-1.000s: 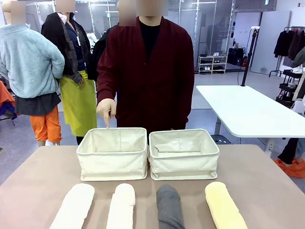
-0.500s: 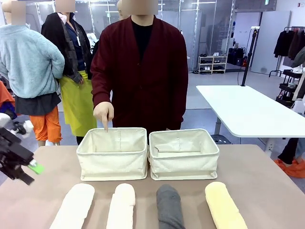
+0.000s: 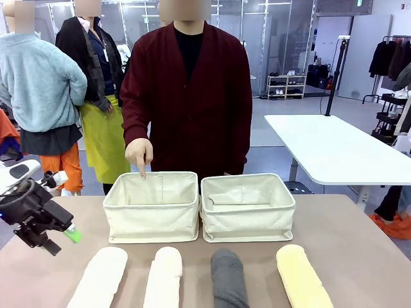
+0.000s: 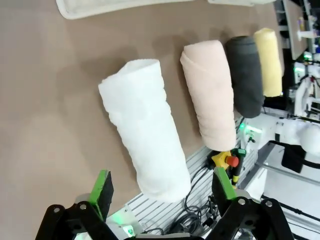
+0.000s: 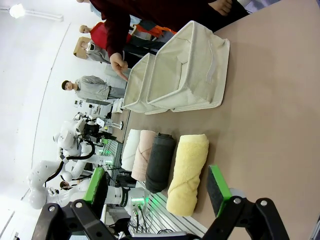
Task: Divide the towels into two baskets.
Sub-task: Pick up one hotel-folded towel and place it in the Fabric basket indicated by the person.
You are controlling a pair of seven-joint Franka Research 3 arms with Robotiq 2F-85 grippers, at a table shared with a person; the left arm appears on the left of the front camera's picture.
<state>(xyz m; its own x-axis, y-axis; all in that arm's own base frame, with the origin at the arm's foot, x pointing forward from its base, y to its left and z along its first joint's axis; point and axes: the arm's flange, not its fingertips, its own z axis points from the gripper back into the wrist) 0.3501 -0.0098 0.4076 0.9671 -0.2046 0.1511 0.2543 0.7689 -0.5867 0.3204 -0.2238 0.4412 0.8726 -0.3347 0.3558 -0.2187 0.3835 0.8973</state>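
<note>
Your left gripper (image 3: 59,242) hangs at the frame's left edge, fingers spread wide and aimed at the white towel (image 3: 101,277) lying lower left on the worktop (image 3: 359,244), probably lining up a grasp. The person's hand (image 3: 140,154) points into the centre-left basket (image 3: 152,221), likely its destination. Your right gripper (image 5: 157,186) has its fingers apart and empty.

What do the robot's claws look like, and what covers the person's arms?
The left gripper and right gripper are black frames with two fingers bearing green pads. The left arm is white. The person's sleeves are long and dark red.
</note>
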